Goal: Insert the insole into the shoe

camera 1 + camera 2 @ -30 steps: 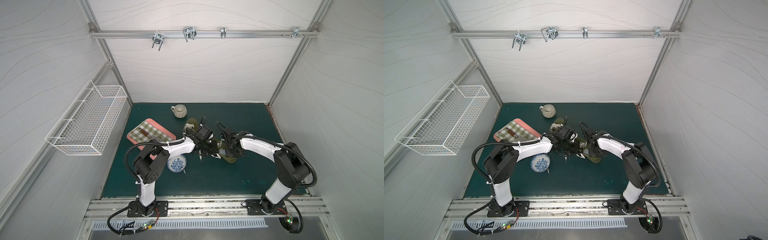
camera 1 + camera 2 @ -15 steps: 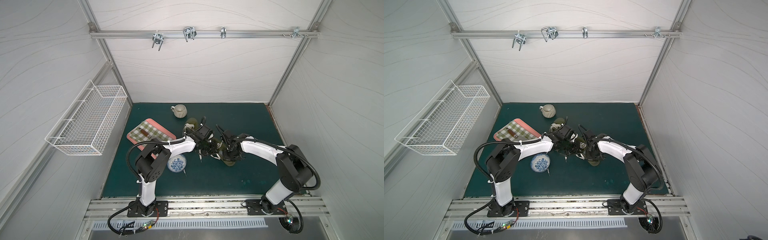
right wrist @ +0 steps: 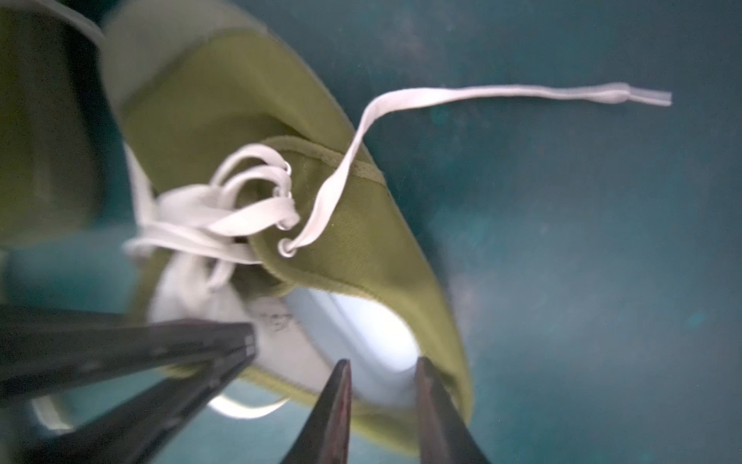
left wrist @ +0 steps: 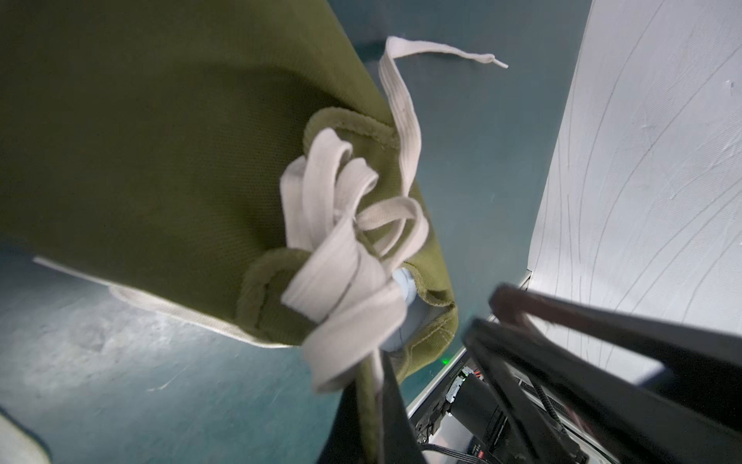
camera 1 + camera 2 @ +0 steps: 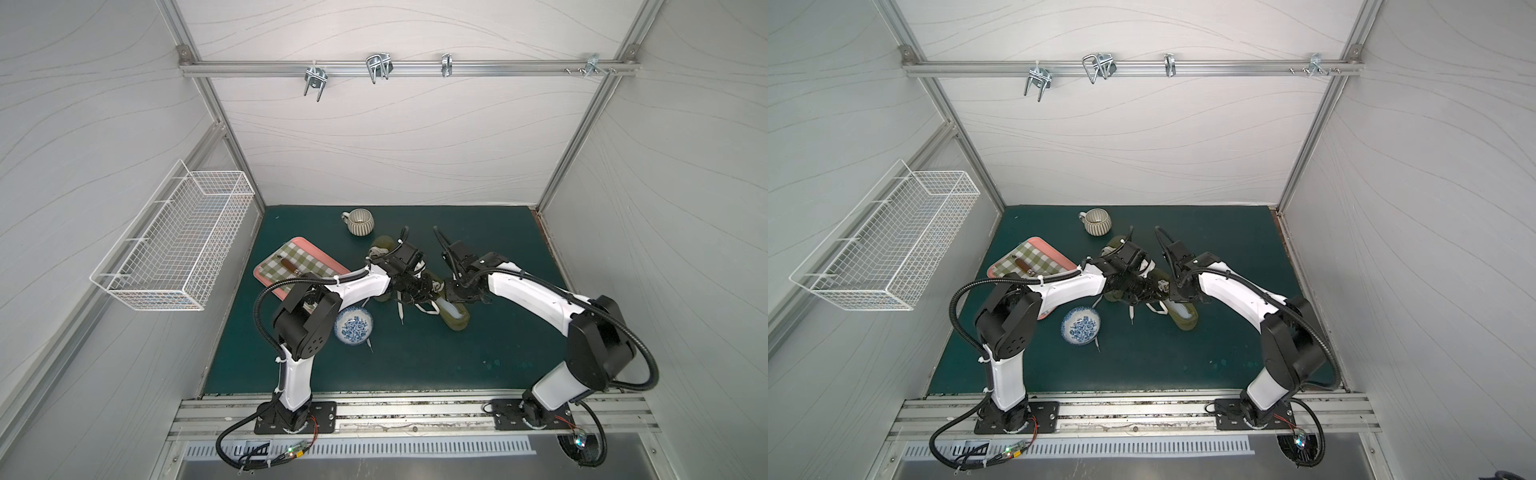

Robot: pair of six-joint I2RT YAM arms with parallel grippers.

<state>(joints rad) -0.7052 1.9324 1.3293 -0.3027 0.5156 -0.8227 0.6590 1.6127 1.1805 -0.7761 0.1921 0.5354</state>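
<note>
An olive green shoe (image 5: pixel 457 322) (image 5: pixel 1185 320) with white laces lies on the green mat between my two arms. The white insole (image 5: pixel 449 308) (image 3: pixel 373 333) sits inside its opening, heel end showing. My left gripper (image 5: pixel 417 291) (image 4: pixel 377 401) is shut on the shoe's olive fabric edge by the laces. My right gripper (image 5: pixel 455 293) (image 3: pixel 383 401) hovers over the heel end, open, with the insole's heel seen through the gap between its fingers. The front of the insole is hidden inside the shoe (image 3: pixel 361 241).
A second olive shoe (image 5: pixel 384 243) lies just behind the left arm. A striped mug (image 5: pixel 360 222) stands at the back, a checked tray (image 5: pixel 297 264) at the left, a blue-patterned bowl (image 5: pixel 353 326) by the left arm. Loose laces (image 5: pixel 401 311) trail forward. A wire basket (image 5: pixel 174 241) hangs on the left wall.
My right gripper's jaws have gone from shut to apart over the heel of the shoe. The left gripper keeps its hold and both arms have barely shifted.
</note>
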